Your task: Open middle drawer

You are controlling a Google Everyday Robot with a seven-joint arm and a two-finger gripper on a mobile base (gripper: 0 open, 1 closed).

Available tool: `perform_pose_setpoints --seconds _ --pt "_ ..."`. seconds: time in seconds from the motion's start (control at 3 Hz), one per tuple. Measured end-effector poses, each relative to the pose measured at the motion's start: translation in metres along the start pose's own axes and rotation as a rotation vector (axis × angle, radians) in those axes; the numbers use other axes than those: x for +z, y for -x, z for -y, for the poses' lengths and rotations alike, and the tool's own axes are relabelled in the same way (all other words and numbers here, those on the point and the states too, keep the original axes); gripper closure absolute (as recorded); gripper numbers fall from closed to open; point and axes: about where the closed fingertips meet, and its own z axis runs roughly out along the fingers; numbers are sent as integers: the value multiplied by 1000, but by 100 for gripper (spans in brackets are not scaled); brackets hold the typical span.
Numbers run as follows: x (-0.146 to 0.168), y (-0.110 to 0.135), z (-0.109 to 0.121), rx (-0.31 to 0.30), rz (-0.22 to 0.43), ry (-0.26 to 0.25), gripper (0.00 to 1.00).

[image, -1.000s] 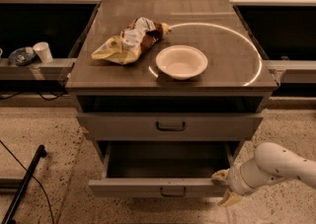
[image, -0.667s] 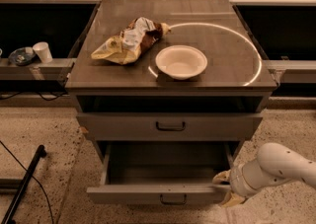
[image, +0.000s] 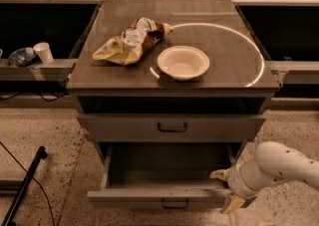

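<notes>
One cabinet is showing two drawers. The taller upper drawer is sitting shut; the middle drawer, just below it, is standing pulled well out, its long axis running left to right. One gripper is sitting at that drawer's right end, so the front is lying leftward of it; its fingers are spreading apart, one above and one below the front's edge. One crumpled bag and one bowl are resting on top.

The gripper is covering the grey metal middle drawer's right front corner. The picture's right edge is cutting off its rounded white arm.
</notes>
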Motion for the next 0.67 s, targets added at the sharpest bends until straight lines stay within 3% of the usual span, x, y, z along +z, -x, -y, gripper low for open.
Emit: perform_pose_setpoints --seconds 0.33,0.67 --pt "17 -7 3 15 -36 0 7" --pt "41 -23 -5 49 -68 10 0"
